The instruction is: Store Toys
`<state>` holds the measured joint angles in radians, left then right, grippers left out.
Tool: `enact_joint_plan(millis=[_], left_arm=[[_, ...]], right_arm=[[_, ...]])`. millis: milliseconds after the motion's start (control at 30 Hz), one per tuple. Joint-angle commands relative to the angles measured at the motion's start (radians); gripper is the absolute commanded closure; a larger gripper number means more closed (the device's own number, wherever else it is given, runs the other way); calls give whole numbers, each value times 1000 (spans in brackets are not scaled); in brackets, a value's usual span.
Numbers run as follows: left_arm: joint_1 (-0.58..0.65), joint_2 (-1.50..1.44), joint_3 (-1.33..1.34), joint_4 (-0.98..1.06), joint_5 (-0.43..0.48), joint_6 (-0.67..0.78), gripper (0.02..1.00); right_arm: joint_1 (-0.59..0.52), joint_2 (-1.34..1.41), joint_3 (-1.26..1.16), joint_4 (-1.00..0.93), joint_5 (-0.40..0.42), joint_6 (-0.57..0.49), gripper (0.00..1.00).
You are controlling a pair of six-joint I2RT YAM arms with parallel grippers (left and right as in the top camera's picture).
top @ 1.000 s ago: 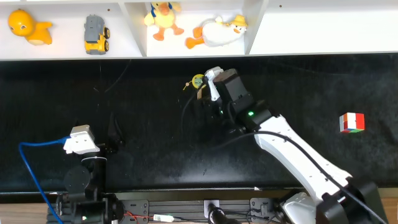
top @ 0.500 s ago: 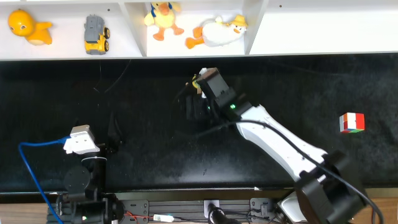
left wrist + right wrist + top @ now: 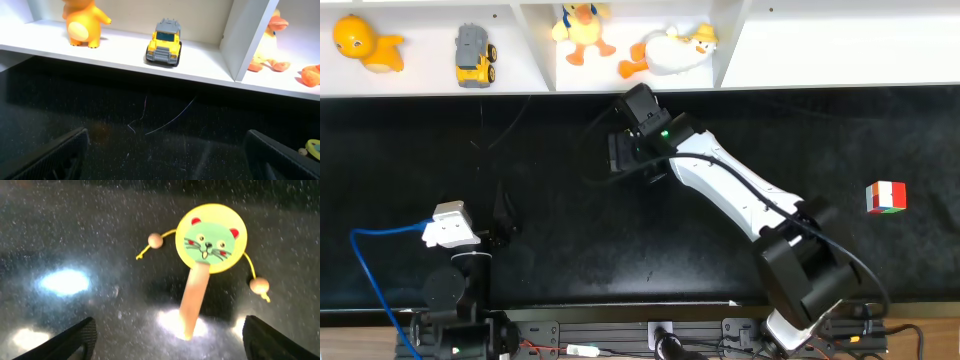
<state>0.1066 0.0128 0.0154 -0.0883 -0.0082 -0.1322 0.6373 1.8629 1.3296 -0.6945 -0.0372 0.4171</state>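
Right end effector (image 3: 169, 330) has swung across and now hovers over the cat-face rattle drum (image 3: 210, 240), which lies on the surface (image 3: 75, 240) just ahead, between its wide-open, empty fingers. Looks lined up for pickup.

Bright overhead light nearly washes out the white shelf (image 3: 840, 60), while the black counter (image 3: 520, 150) looks dim. In the right wrist view, white glare patches gleam on the speckled counter, the rattle drum (image 3: 210, 240) looks soft, and the fingers (image 3: 70, 342) blur.
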Motion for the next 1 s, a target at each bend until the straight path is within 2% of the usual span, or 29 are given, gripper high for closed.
enact_joint_plan(millis=[33, 200, 567, 700, 767, 900, 1000], left_arm=[[-2, -10, -8, 5, -1, -4, 20], [-2, -10, -8, 5, -1, -3, 20], [-2, -10, -8, 5, -1, -3, 20], [-2, -10, -8, 5, -1, -4, 20], [-2, -10, -8, 5, -1, -4, 20], [-2, -10, -8, 5, -1, -3, 20], [-2, -10, -8, 5, -1, -4, 20]], right_arm=[[4, 45, 29, -6, 12, -6, 209], [4, 76, 29, -8, 12, -6, 226], [4, 125, 29, -8, 12, -14, 428], [2, 125, 29, -8, 13, -18, 459], [2, 125, 29, -9, 14, -22, 505], [2, 125, 29, -17, 31, -22, 665], [2, 125, 29, -27, 39, -29, 711]])
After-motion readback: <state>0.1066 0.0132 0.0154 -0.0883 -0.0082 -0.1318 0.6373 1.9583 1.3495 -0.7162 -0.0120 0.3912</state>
